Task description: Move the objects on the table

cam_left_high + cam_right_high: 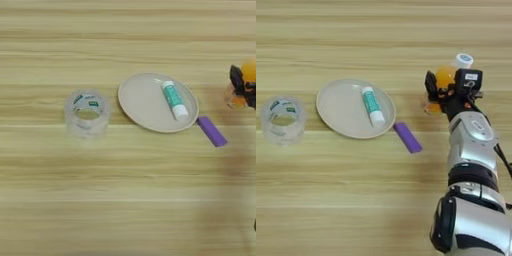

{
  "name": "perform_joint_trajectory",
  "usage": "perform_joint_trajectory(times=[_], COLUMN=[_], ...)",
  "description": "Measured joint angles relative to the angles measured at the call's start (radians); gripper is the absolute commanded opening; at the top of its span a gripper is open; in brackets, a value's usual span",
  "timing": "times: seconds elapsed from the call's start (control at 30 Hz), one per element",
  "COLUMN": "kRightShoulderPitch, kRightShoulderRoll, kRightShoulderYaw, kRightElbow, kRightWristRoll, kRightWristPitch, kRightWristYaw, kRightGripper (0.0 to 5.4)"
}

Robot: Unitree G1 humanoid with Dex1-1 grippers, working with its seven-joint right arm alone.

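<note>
The right gripper (442, 90) has its two black fingers closed around the small orange-drink bottle (448, 75), pinching the orange body below the white cap, which tilts away toward the far right. The bottle looks lifted or tipped off the table (356, 200) rather than standing, probably because a mid-body grip leaves the cap free and steadies it for carrying. The silver forearm (472, 145) reaches in from the bottom right corner.

Taking the round beige plate (336, 107) as landmark: the held bottle is well to its right, apart from it. The short purple bar (407, 137) lies flat just off the plate's near-right rim, angled away. The green-white tube (371, 106) lies on the plate itself, right of centre. The clear tape roll (283, 119) sits to the plate's left, resting flat with its opening upward, so it cannot roll
</note>
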Motion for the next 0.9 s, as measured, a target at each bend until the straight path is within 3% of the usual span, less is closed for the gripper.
perform_joint_trajectory(times=[0.43,0.9], kRightShoulderPitch=[-0.045,-0.069], kRightShoulderRoll=[-0.001,0.0], kRightShoulderYaw=[0.04,0.062], kRightElbow=[0.183,0.235], kRightWristRoll=[-0.03,-0.032], kRightWristPitch=[-0.065,-0.091], kRightWristYaw=[-0.003,-0.015], kRightGripper=[3.44,3.44])
